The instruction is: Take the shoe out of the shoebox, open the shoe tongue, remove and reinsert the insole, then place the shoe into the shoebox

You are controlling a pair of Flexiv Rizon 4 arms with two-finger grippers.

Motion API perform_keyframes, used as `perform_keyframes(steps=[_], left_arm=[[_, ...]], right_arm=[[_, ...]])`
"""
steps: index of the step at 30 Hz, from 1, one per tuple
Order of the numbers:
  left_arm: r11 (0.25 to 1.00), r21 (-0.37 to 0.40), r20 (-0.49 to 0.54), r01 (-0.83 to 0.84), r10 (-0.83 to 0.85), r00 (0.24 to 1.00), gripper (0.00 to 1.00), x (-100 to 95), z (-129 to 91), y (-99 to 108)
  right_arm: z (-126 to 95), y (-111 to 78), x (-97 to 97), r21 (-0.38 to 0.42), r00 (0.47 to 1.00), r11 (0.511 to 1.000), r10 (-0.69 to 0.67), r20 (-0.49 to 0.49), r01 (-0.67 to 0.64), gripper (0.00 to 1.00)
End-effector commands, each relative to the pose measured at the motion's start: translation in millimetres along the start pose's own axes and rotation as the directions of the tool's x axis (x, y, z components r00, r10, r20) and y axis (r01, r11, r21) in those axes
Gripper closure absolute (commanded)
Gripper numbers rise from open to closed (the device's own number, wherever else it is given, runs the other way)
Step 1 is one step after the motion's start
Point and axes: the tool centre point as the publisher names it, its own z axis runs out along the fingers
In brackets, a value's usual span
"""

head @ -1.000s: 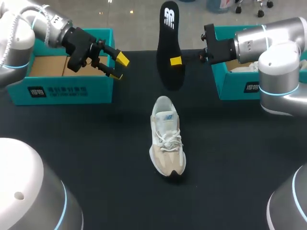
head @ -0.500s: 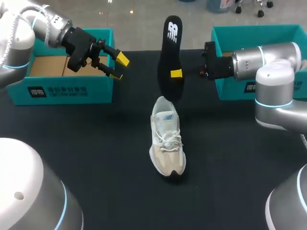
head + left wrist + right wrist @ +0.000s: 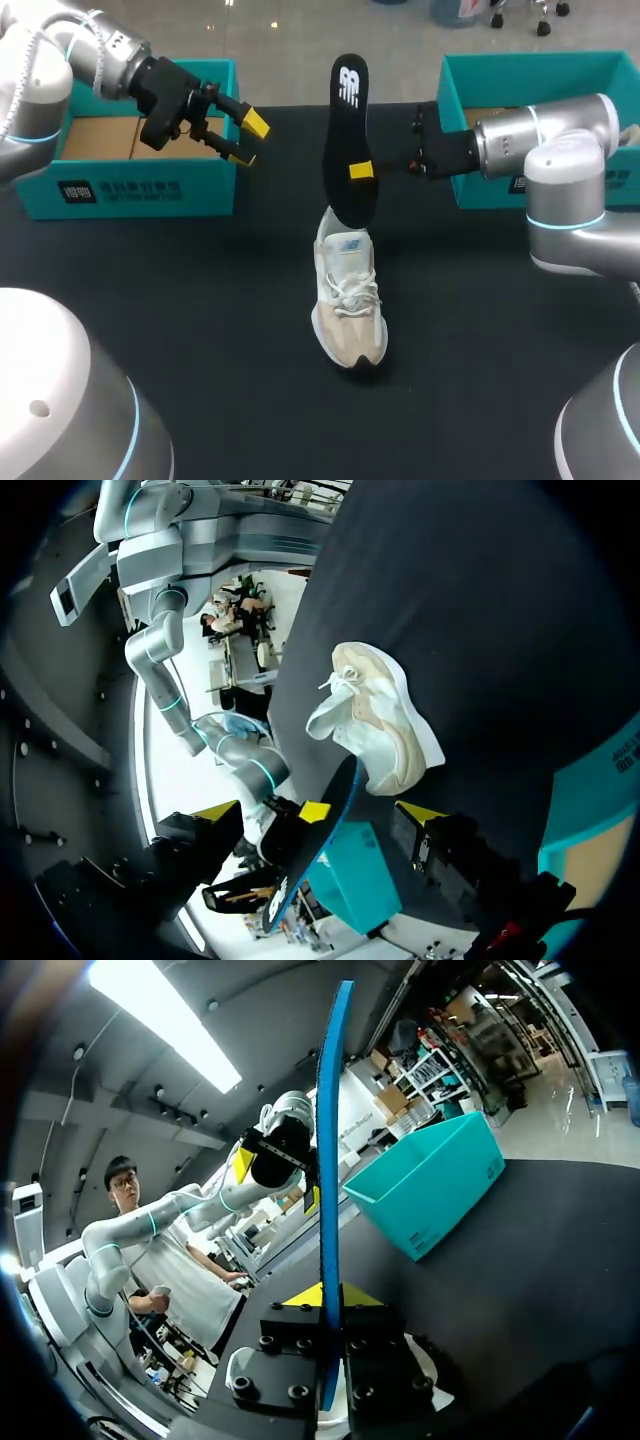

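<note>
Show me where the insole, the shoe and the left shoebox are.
insole (image 3: pixel 346 125), head view, on its black upper half, below the white logo.
shoe (image 3: pixel 348 292), head view, on the laces.
left shoebox (image 3: pixel 150 190), head view, on its teal front wall.

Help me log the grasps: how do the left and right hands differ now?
The left hand is open and empty near the left shoebox; the right hand is shut on the black insole. The left hand is away from the shoe; the right hand is near its heel end. Both have yellow tips.
</note>
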Motion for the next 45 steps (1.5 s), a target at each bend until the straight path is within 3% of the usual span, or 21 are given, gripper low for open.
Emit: perform_keyframes(steps=[1, 20, 45], left_arm=[[1.000, 0.002, -0.002, -0.001, 0.001, 1.000, 0.00, 0.1, -0.6, 0.0], [1.000, 0.002, -0.002, -0.001, 0.001, 1.000, 0.00, 0.1, -0.6, 0.0], [1.000, 0.002, -0.002, -0.001, 0.001, 1.000, 0.00, 0.1, -0.6, 0.0]], right_arm=[[0.1, -0.1, 1.2, 0.001, 1.000, 1.000, 0.000, 0.003, 0.000, 1.00], [3.2, -4.3, 0.7, 0.010, 1.000, 1.000, -0.008, 0.014, 0.007, 1.00], [27.5, -19.9, 0.6, 0.029, 1.000, 0.999, -0.021, 0.008, 0.021, 1.00]])
